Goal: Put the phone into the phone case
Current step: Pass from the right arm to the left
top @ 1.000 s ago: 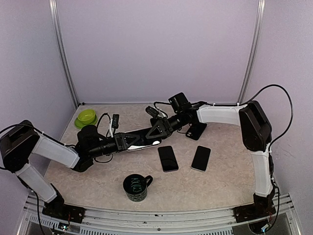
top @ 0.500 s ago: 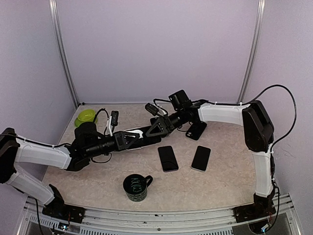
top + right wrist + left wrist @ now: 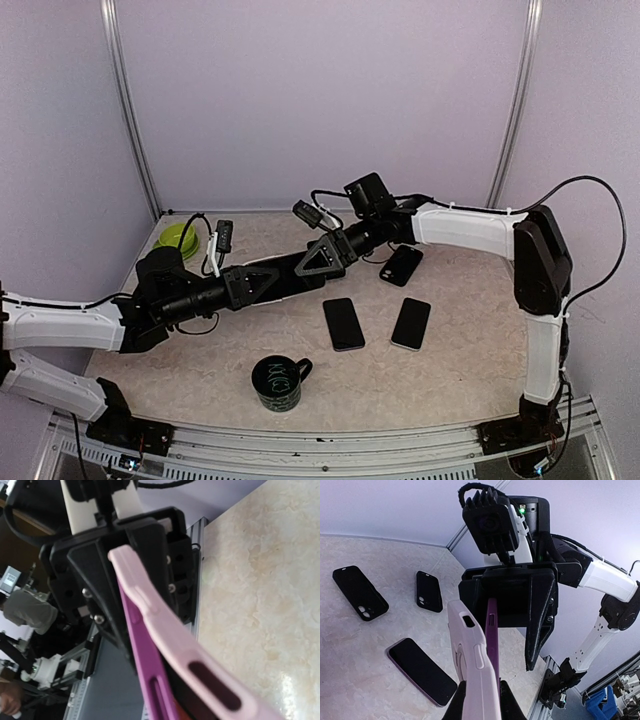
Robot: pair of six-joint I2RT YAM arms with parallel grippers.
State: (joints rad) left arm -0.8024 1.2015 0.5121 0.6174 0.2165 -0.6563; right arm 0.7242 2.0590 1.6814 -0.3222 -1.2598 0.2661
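Above the tabletop (image 3: pixel 470 360), two robot arms meet in mid-air. The right gripper (image 3: pixel 506 622) stands spread around the far end of a pink phone case (image 3: pixel 470 655). The left gripper (image 3: pixel 481 700) pinches that case together with the purple phone (image 3: pixel 492 630), which lies against it, seemingly not seated. Uneven pressing could slide the phone free and drop it. Since a second ago, the left arm has risen higher.
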